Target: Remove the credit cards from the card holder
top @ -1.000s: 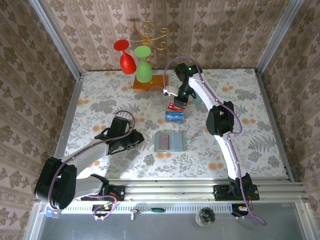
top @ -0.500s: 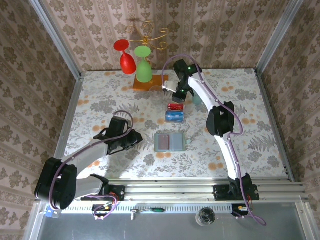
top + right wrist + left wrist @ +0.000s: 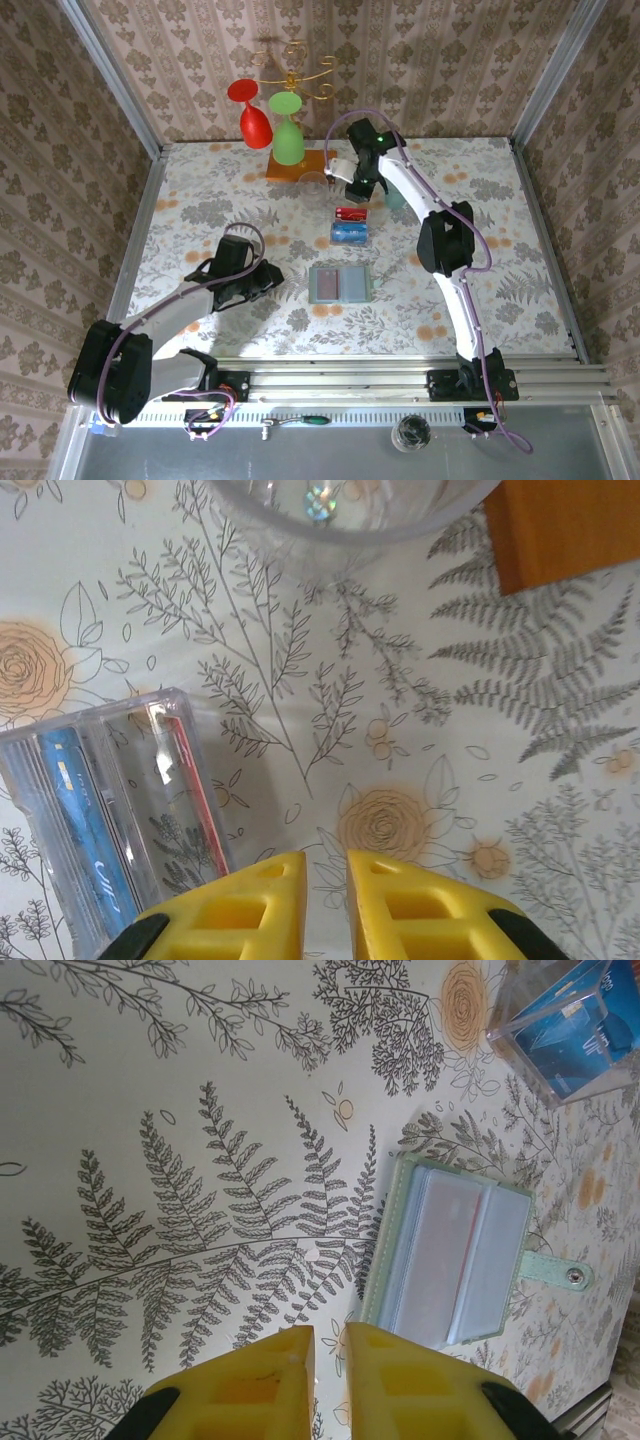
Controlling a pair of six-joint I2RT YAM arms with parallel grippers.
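The card holder (image 3: 340,284) lies open flat on the table's middle, two pale grey-green panels with clear pockets (image 3: 455,1255). A blue credit card (image 3: 348,233) and a red credit card (image 3: 351,212) sit in a clear plastic box (image 3: 130,810) behind it; the red card (image 3: 190,790) stands on edge there, beside the blue one (image 3: 75,820). My left gripper (image 3: 272,278) (image 3: 330,1335) hovers just left of the holder, its jaws nearly together and empty. My right gripper (image 3: 356,192) (image 3: 327,860) hangs just behind the box, with a small gap and nothing in it.
A red glass (image 3: 252,115) and a green glass (image 3: 288,138) hang upside down on a gold rack over an orange wooden base (image 3: 298,164) (image 3: 570,530). A clear glass (image 3: 340,505) stands by the right gripper. Aluminium rails edge the table.
The right gripper has let go of the red card, left it in the clear box, and drawn back toward the far side. The left arm has barely shifted.
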